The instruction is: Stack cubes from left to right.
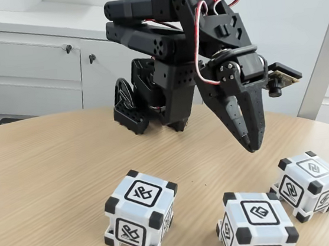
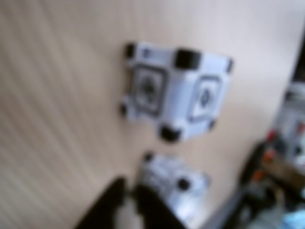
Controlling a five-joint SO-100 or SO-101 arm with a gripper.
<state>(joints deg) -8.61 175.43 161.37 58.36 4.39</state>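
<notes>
Three white cubes with black corners lie apart on the wooden table (image 1: pixel 45 172) in the fixed view: the left cube (image 1: pixel 141 220), the middle cube (image 1: pixel 256 222) at the front edge, and the right cube (image 1: pixel 309 183). My black gripper (image 1: pixel 252 144) hangs in the air above and behind the middle cube, pointing down, its fingers together and holding nothing. The blurred wrist view shows one cube (image 2: pixel 176 95) in the centre and another cube (image 2: pixel 174 183) lower down, just beyond the dark fingertips (image 2: pixel 150 210).
The arm's base (image 1: pixel 151 107) stands at the back of the table. White cabinets (image 1: pixel 27 67) run behind it, and a grey post (image 1: pixel 323 57) rises at the right. Blurred clutter (image 2: pixel 281 157) sits at the wrist view's right edge.
</notes>
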